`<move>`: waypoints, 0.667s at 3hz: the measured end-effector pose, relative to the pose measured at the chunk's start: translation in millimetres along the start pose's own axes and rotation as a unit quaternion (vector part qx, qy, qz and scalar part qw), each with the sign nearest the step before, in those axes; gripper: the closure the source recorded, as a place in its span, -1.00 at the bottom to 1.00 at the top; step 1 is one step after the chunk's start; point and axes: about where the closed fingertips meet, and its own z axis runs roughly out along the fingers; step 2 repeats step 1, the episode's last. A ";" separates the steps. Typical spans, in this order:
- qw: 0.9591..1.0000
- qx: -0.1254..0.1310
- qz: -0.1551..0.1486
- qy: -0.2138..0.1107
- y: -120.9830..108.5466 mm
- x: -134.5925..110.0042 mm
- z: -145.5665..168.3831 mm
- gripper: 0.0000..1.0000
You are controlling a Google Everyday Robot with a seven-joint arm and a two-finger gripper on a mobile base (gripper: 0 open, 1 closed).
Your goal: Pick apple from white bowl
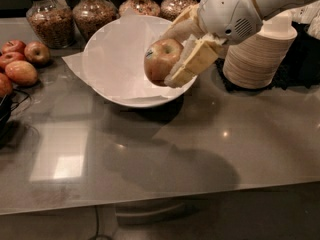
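Observation:
The apple (pixel 161 60), yellowish-green with a red-orange blush, is held in my gripper (pixel 172 59), which is shut on it. One beige finger (pixel 196 63) lies along its right side, the other behind it. The apple hangs above the right part of the white bowl (pixel 107 86), clear of the crinkled white paper (pixel 120 59) lining it. No other apple shows in the bowl. My white arm (pixel 235 9) comes in from the upper right.
Several darker red apples (pixel 20 66) lie at the left edge. Glass jars (pixel 47 19) of grains stand along the back. A stack of beige disposable bowls (pixel 257 56) stands right of the white bowl. A dark object (pixel 4 119) sits at the far left.

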 end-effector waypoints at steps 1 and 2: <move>1.000 0.000 0.000 0.000 0.0 0.0 0.0 1.00; 1.000 0.000 0.000 0.000 0.0 0.0 0.0 1.00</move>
